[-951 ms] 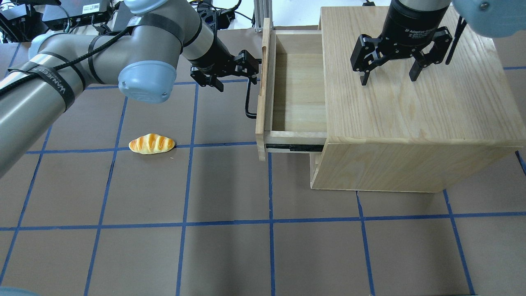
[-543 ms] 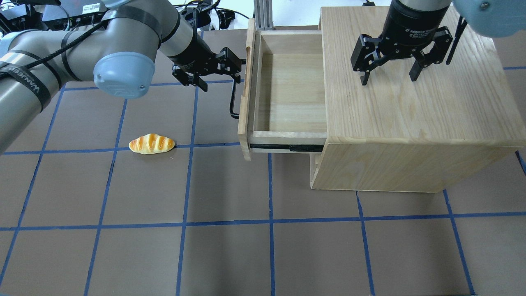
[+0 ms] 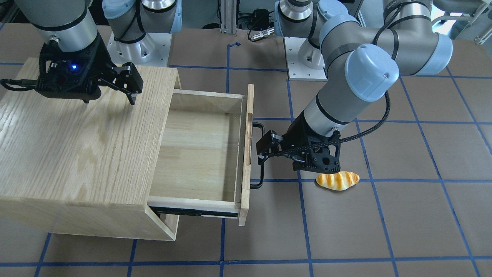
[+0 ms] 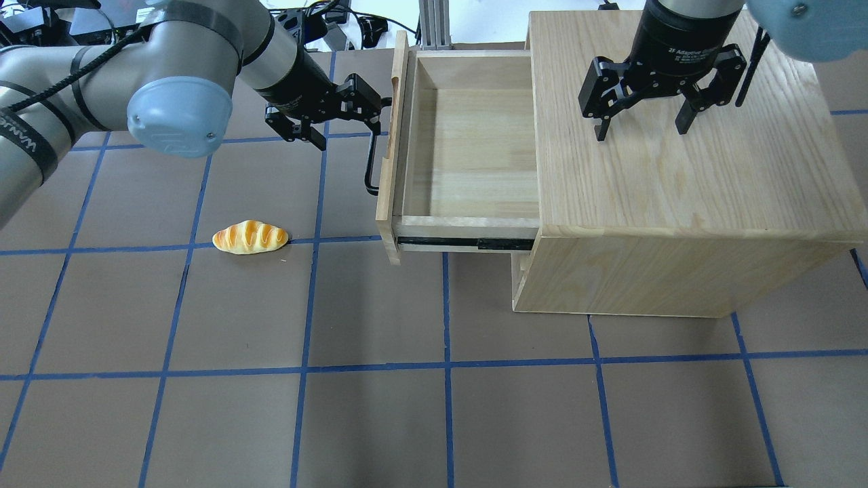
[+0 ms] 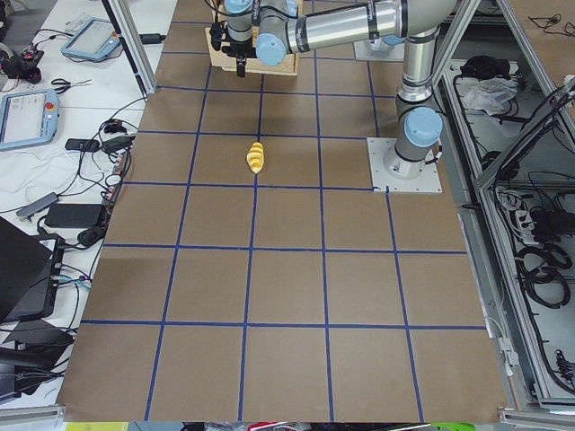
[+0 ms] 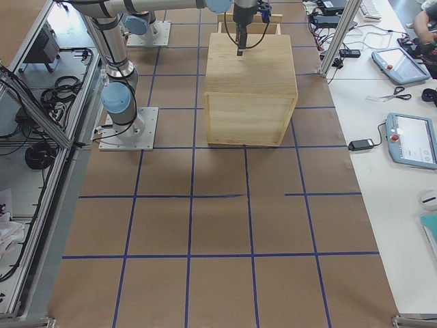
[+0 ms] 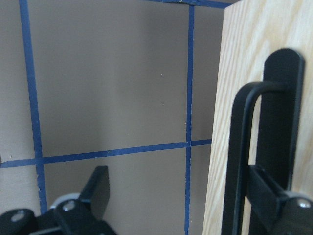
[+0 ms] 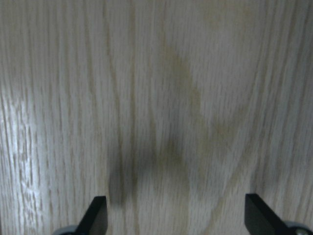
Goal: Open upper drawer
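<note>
The upper drawer (image 4: pixel 475 149) stands pulled far out of the oak cabinet (image 4: pixel 678 169), its inside bare. Its front panel (image 4: pixel 388 142) bears a black bar handle (image 4: pixel 370 159). My left gripper (image 4: pixel 347 120) is open, with one finger hooked behind the handle, between bar and panel. In the left wrist view that finger (image 7: pixel 282 127) lies behind the handle (image 7: pixel 239 161) and the other finger (image 7: pixel 98 188) is well clear. The drawer (image 3: pixel 200 150) and left gripper (image 3: pixel 269 148) also show in the front view. My right gripper (image 4: pixel 637 129) hovers open just above the cabinet top.
A toy bread roll (image 4: pixel 250 237) lies on the brown gridded table to the left of the drawer; in the front view the roll (image 3: pixel 337 180) sits just beside my left wrist. A lower plain front stays shut under the drawer.
My left gripper has moved left with the handle, and the drawer has slid further out of the cabinet. The right gripper and the roll have not moved.
</note>
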Controlling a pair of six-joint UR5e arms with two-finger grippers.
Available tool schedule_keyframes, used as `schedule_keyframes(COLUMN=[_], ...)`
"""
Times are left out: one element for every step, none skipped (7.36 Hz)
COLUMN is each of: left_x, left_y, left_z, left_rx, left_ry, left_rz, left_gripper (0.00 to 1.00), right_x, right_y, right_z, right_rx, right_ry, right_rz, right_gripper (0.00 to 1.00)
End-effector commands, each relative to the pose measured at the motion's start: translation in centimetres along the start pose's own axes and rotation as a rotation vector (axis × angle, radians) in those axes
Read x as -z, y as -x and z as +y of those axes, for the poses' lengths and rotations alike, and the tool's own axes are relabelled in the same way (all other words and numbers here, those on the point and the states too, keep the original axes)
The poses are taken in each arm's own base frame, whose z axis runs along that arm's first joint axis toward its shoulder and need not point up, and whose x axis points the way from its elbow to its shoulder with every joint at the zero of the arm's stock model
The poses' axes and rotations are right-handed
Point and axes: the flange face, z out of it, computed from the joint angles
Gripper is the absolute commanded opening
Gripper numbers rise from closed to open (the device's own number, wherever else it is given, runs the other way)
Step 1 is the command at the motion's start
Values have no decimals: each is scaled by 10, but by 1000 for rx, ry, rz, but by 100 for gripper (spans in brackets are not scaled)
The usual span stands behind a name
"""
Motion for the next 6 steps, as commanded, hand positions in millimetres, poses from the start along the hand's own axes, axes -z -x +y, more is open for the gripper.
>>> schedule_keyframes(left_x=[2, 5, 16, 28, 42, 62], left_y=[6, 9, 16, 29, 37, 36], left_z=[-1, -1, 2, 2, 4, 14], left_rx=[10, 17, 30, 58, 69, 71], left_ry=[0, 7, 17, 29, 30, 35], left_rz=[-3, -4, -6, -14, -68, -120], left_gripper=[100, 100, 100, 100, 100, 100], right_x=[0, 0, 0, 0, 0, 0], right_y=[-1, 0, 0, 0, 0, 0], right_z=[0, 0, 0, 0, 0, 0], right_rx=[0, 0, 0, 0, 1, 0], right_ry=[-1, -1, -1, -1, -1, -1], right_rz=[0, 0, 0, 0, 0, 0], right_gripper=[100, 100, 100, 100, 100, 100])
